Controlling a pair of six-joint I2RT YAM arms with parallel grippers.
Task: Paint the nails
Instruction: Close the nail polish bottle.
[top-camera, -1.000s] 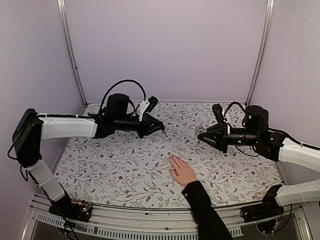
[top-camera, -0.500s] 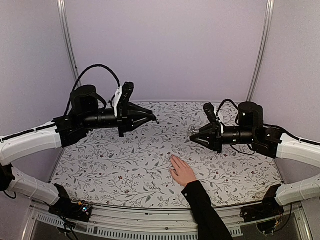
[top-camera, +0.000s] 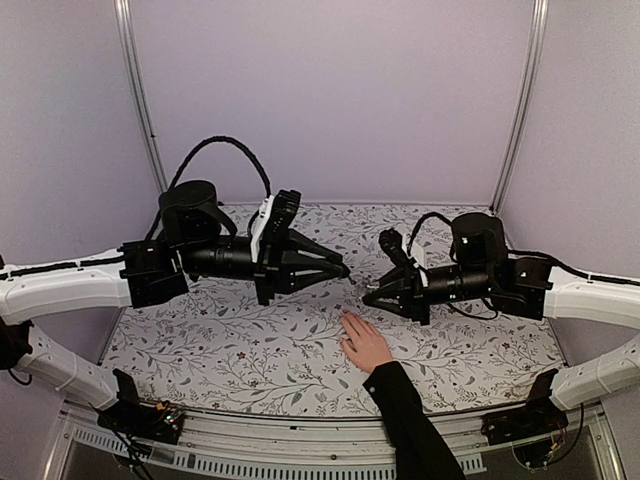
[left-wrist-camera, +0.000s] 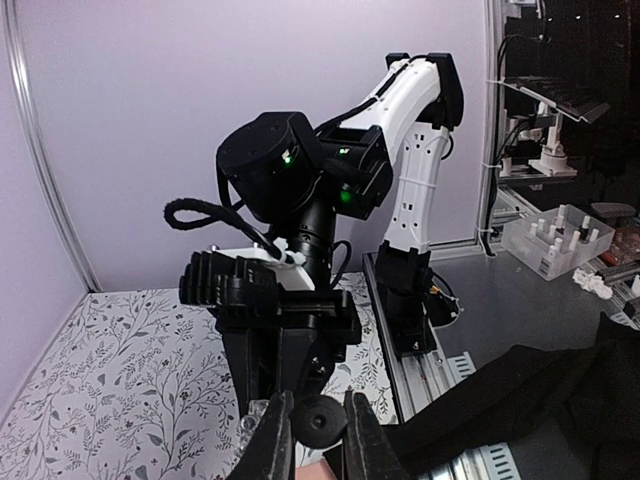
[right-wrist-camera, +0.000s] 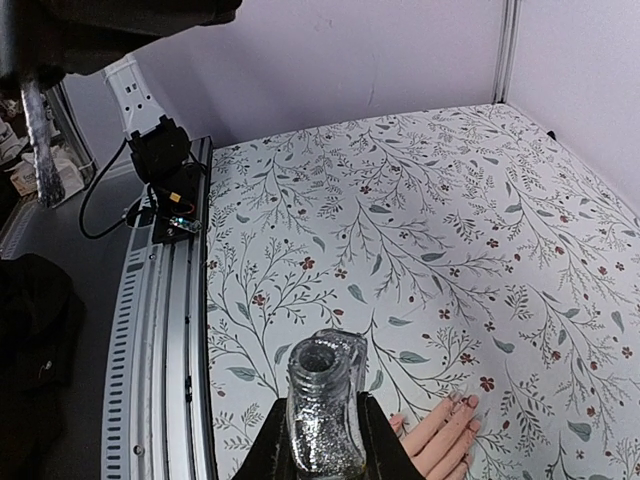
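While the hand (top-camera: 365, 342) lay flat near the near edge of the surface (top-camera: 220, 330), nails (right-wrist-camera: 462, 403) unreached, the left gripper (left-wrist-camera: 318, 430) pinched a black cap (left-wrist-camera: 318, 420) and the right gripper (right-wrist-camera: 325, 445) the open bottle (right-wrist-camera: 322, 395). Approach stage, apparently; next, a dip of the brush into the bottle.

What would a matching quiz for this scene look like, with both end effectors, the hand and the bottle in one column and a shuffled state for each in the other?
Things:
1. left end effector
2. right end effector
3. hand
4. bottle

States:
A. lying flat on the floral table
B. shut on the black cap
C. uncapped, glitter inside
D. shut on the bottle

Pairs: 1-B, 2-D, 3-A, 4-C
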